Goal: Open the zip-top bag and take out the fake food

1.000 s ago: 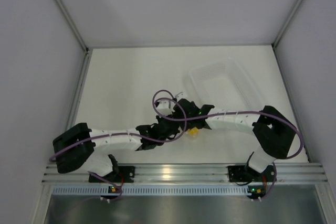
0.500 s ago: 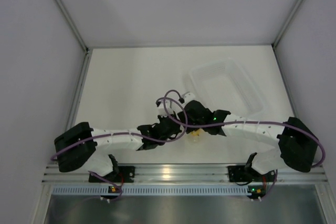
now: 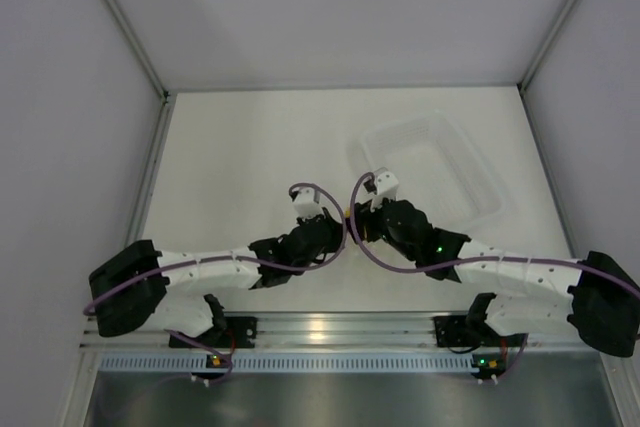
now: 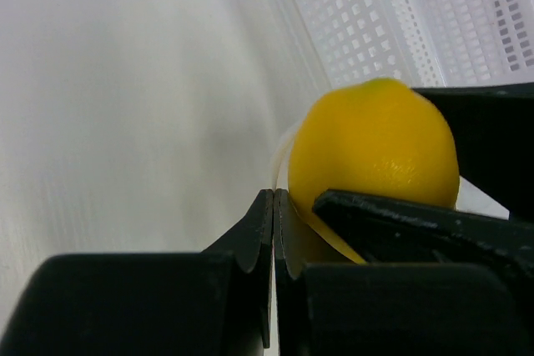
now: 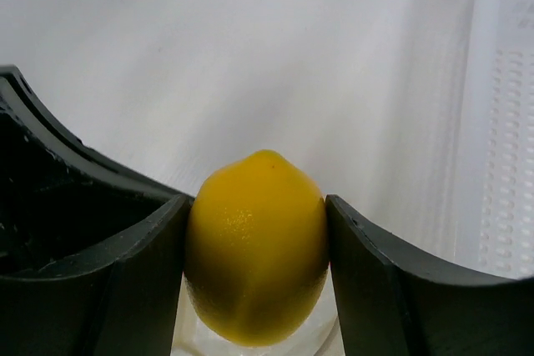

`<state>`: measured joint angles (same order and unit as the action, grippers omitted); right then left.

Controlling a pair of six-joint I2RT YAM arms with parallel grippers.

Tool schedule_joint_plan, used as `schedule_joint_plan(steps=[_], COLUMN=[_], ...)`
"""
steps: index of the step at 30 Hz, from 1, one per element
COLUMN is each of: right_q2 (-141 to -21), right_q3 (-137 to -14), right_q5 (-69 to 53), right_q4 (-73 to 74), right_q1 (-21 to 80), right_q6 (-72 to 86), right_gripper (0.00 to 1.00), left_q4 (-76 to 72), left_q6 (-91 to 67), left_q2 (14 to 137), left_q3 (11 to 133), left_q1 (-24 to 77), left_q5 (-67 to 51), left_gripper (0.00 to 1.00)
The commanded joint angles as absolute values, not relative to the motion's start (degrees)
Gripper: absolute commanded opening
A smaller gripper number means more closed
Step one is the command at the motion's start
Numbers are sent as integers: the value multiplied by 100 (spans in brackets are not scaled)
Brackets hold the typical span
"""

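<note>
Lemon, where: held above the table (image 3: 240, 167) between the two arms, near the tray's (image 3: 425, 162) near-left corner and not in it.
Right claw (image 5: 256, 206): closed on the lemon (image 5: 254, 268), one pad on each long flank, pointed end up.
Left claw (image 4: 273, 206): fingers pressed together. A thin pale strip of the bag (image 4: 280, 160) runs into the seam, so I judge it is pinching film, not fruit.
Bag: only scraps show, a pale edge at the lemon's left and a clear fold under its base. Whether the base sits inside the mouth I cannot tell.
Step, judged: lemon nearly free, the two claws set to pull apart.
Lemon handling: smooth, glossy, rigid-looking and probably light. The rounded flanks can squirt out of flat pads, so grip across the widest girth, as here.
Bag handling: thin, limp, crinkly and slippery. Hold it at the edge near the mouth, which gives a doubled layer to nip.
Risk: film clings to the lemon and rides along, or slips from the left pinch.
</note>
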<state>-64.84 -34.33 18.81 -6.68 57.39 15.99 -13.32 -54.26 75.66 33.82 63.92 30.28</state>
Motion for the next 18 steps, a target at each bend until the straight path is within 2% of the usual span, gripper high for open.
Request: schedule_joint_plan(steps=[1,5,9,13,16,18], right_q2=[-6310,-6381,-6144,-6126,-6222,-6319], right_q3=[-3173,-3129,-3313,-4068,-4508,-4693], right_q5=[2100,2118,2302,2785,2595,2252], right_q4=[-2633,-3312,-3271,-1832,-505,313], right_q1=[5818,5827,5810,5608,4968,4072], right_q6=[1494,1415,1511,1547,1950,2231], right_gripper=[15,14,14,16,18,21], left_q4=[-1977,-2048,-2030,-1741,-1241,-785], left_q6=[-5598,-5625,-5730,-5617,-5371,-5161], left_q2=[7322,7286,7251,7049,6742,6488], left_q3=[3217,3103,2848,2698,2751,2864], left_q1=[6319,6223,5855,5450,5186,5002], left_q5=[2472,2425,2399,2540,2820,3074], left_gripper=[0,0,0,0,0,0])
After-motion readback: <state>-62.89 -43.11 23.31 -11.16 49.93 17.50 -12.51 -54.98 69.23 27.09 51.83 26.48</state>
